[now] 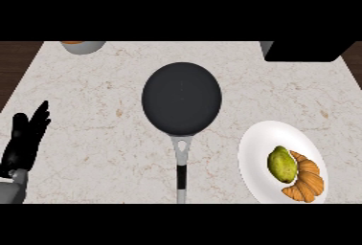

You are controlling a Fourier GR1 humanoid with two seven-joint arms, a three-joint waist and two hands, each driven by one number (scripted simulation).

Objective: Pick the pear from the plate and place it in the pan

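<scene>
A green pear (pixel 282 163) lies on a white plate (pixel 258 148) at the lower right of the counter, touching a brown croissant (pixel 307 181) on its right side. A dark round pan (pixel 182 97) sits in the middle of the counter, its grey handle (pixel 181 167) pointing toward the lower edge. Nothing is inside the pan. My left hand (pixel 25 139) rests at the far left edge, open with fingers pointing up, far from both pan and plate. My right hand does not show.
A grey bowl (pixel 83 46) with something orange in it is cut off at the top left. A black appliance (pixel 307 50) stands at the top right corner. Dark wood floor borders the marble counter (pixel 92 110) on both sides.
</scene>
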